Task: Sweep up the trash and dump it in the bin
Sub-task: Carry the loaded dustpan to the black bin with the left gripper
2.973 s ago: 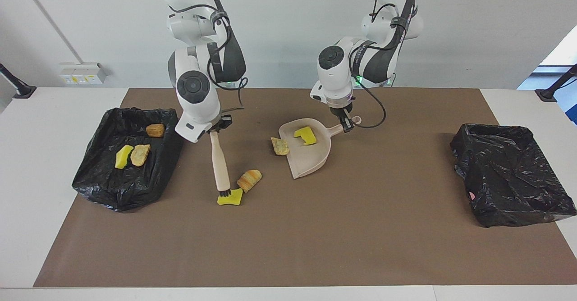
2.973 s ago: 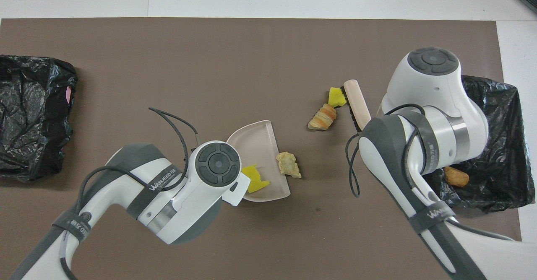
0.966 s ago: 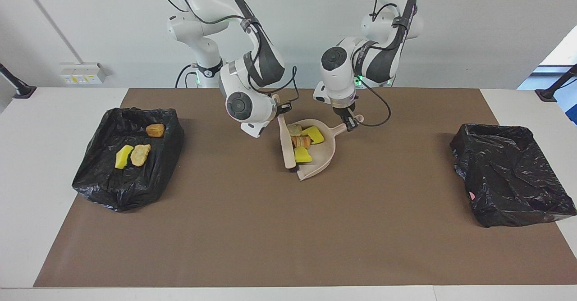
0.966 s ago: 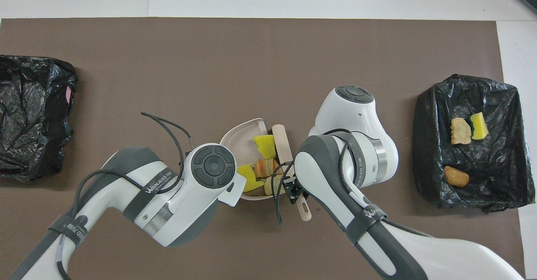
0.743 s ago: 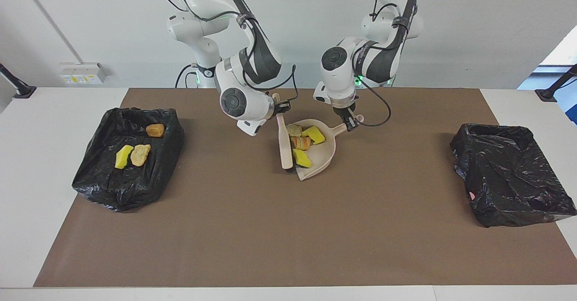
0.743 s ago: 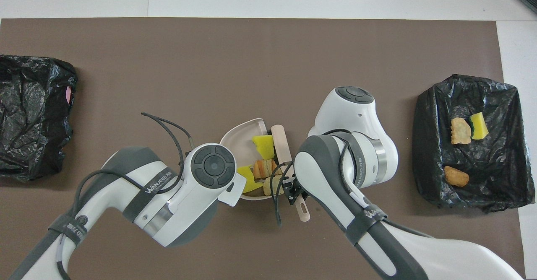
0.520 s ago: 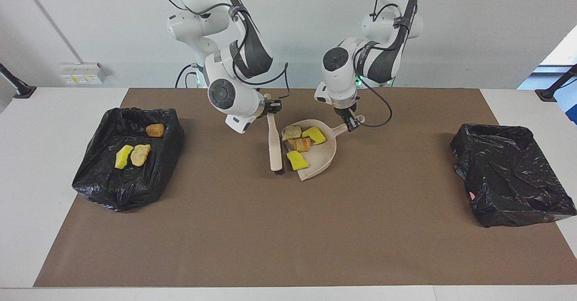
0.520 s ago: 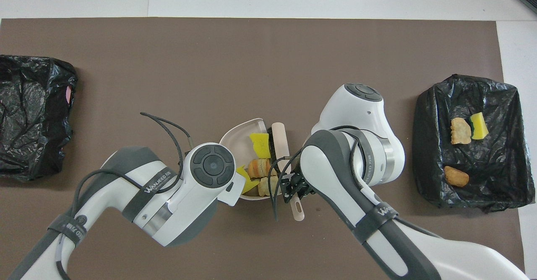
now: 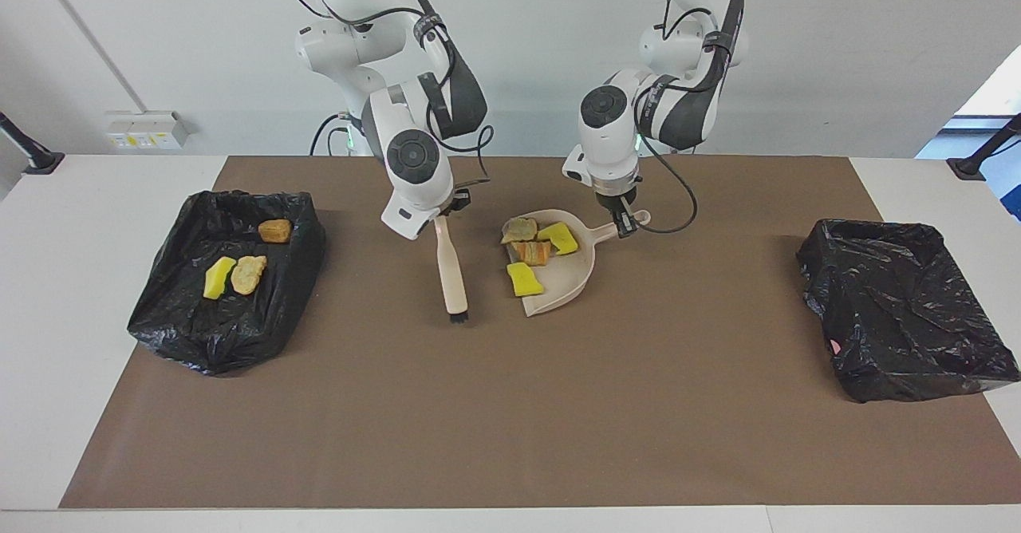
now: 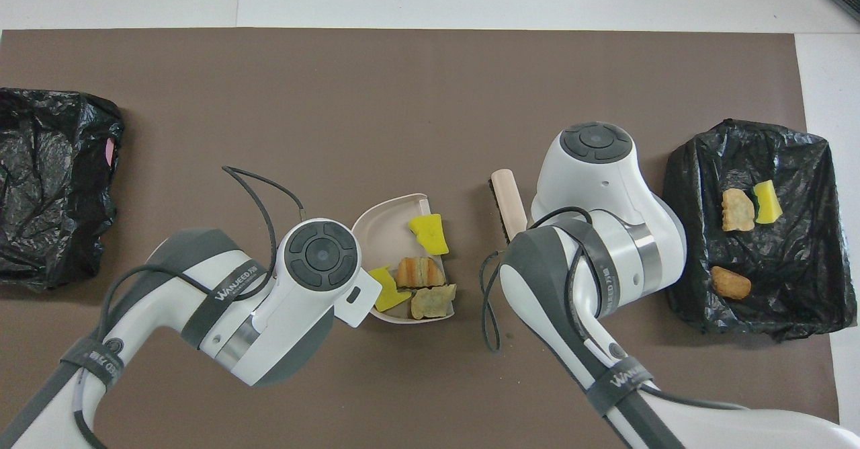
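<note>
A beige dustpan sits mid-mat and holds several trash bits: two yellow sponge chunks and two bread pieces. My left gripper is shut on the dustpan's handle. My right gripper is shut on a beige brush, bristles down, beside the pan toward the right arm's end. The black-lined bin at that end holds three trash pieces. In the overhead view both grippers are hidden under the arms.
A second black-lined bin stands at the left arm's end of the table. A brown mat covers the table. A loose cable loops off the left arm's wrist.
The right gripper has pulled the brush out of the dustpan's mouth and away toward the right arm's end. The swept pieces stayed in the pan, which the left gripper shifted slightly.
</note>
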Tool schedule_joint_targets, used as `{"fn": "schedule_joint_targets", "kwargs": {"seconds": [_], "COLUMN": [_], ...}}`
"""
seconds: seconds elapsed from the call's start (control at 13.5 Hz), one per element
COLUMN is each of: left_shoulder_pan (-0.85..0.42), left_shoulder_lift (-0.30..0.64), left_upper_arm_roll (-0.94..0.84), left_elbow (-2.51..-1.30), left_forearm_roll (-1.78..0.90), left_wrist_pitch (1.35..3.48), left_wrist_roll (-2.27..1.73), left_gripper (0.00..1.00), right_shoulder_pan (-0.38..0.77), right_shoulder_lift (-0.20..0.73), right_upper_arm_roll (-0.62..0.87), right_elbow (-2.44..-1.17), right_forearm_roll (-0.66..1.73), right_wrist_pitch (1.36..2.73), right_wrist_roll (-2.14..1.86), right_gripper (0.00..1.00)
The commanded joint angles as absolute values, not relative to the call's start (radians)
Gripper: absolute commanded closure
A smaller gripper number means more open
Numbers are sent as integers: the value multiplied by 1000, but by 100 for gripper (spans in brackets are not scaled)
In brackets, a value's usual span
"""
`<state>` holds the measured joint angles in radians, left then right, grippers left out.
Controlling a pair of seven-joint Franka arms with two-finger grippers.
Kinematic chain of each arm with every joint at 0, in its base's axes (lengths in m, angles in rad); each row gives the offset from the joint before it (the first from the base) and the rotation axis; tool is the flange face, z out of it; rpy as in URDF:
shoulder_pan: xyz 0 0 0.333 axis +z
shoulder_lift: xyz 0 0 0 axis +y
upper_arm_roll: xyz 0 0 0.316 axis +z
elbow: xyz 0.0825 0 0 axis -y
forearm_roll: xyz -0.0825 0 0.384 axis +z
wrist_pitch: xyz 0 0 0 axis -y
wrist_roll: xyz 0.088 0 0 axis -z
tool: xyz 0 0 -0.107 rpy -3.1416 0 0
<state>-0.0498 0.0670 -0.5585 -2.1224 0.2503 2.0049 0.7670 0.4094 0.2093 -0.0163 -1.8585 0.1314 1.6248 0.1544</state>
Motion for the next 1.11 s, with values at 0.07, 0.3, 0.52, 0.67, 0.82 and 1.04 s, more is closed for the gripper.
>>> {"fn": "schedule_joint_targets", "kwargs": {"seconds": [0.07, 0.3, 0.52, 0.67, 0.82, 1.04], "left_shoulder_pan": [-2, 14, 14, 9, 9, 8], "left_shoulder_lift": [49, 37, 2, -32, -46, -46], "left_upper_arm_roll": [-557, -513, -431, -344, -258, -126], "left_elbow": [-2135, -2123, -2100, -2076, -2039, -1961], "left_forearm_roll": [235, 206, 161, 68, 2, -75], "left_wrist_pitch": [2074, 2072, 2072, 2069, 2050, 1971], "left_wrist_roll": [906, 995, 1116, 1225, 1339, 1486], "left_gripper": [100, 100, 100, 100, 100, 100], "right_shoulder_pan": [423, 426, 436, 491, 538, 610], "right_shoulder_lift": [193, 193, 190, 181, 166, 123], "right_upper_arm_roll": [-11, -11, -9, -6, -5, -5], "right_elbow": [-1904, -1907, -1907, -1907, -1913, -1980], "right_forearm_roll": [103, 83, 84, 103, 124, 244], "right_wrist_pitch": [1675, 1678, 1677, 1684, 1681, 1741], "right_wrist_roll": [141, 140, 178, 350, 458, 549], "right_gripper": [100, 100, 100, 100, 100, 100]}}
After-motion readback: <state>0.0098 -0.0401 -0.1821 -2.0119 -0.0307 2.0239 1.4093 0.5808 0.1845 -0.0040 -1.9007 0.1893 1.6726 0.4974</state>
